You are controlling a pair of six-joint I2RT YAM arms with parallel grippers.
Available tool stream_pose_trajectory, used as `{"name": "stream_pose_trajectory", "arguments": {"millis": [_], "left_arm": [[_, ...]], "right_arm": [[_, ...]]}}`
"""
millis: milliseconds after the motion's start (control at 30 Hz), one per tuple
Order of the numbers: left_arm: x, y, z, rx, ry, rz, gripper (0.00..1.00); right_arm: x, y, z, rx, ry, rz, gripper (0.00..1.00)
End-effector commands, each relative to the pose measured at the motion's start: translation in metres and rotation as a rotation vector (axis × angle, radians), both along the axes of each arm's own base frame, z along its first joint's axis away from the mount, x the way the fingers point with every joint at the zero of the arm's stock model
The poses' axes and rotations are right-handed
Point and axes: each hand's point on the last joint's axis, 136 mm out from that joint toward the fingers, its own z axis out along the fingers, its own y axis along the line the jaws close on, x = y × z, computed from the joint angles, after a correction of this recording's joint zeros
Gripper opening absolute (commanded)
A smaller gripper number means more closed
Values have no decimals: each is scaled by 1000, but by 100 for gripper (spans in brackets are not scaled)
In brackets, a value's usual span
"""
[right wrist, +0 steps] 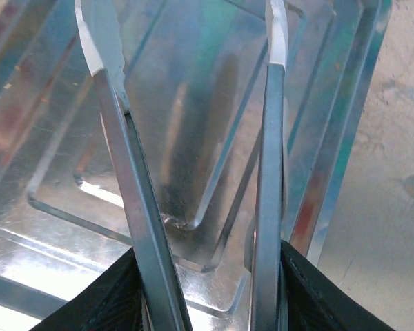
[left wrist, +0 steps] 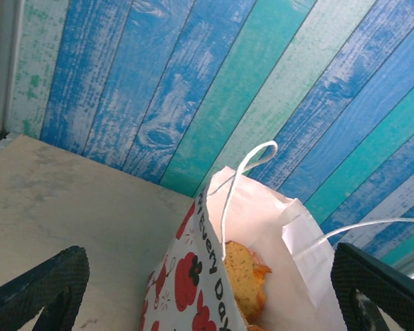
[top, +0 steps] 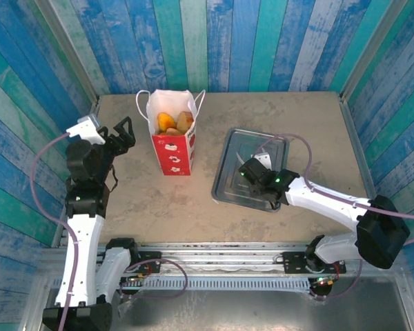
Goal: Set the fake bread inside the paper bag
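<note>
The paper bag (top: 172, 148) stands upright on the table left of centre, white with red fruit prints. Golden-brown fake bread (top: 174, 123) lies inside it. In the left wrist view the bag (left wrist: 193, 276) is close in front, with one piece of bread (left wrist: 245, 276) showing at its mouth. My left gripper (top: 124, 134) hovers just left of the bag, open, with nothing between its fingers (left wrist: 55, 283). My right gripper (top: 257, 171) holds metal tongs (right wrist: 117, 172) over the grey tray (top: 234, 148). The tong arms stand apart and hold nothing.
The metal tray (right wrist: 193, 103) lies right of centre with a bare bottom. Blue-green plank walls (top: 214, 41) close off the back and both sides. The bag's white cord handles (left wrist: 238, 179) stick up from its rim.
</note>
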Motion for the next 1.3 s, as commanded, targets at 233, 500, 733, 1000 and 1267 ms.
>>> {"name": "stream_pose_trajectory", "arguments": {"millis": [233,500,733,1000,1267], "left_arm": [[-6,15,-13,12,19,89,94],[-6,16,-14,2,21,95,94],[-7,16,-15,-1,22,100,94],[-9,18,-12,-5,12,110,94],[-9,21,-7,-18,-2,127,94]], "right_arm": [[-18,-16,-33,-25,7,-92,50],[-37,-14,-55,-24,53,-100,54],[-49,-11,-73,-20,111,-117,58],[-52,-10,-75,-18,120,-129,68],[-48,-14,-54,-10,77,-134,77]]}}
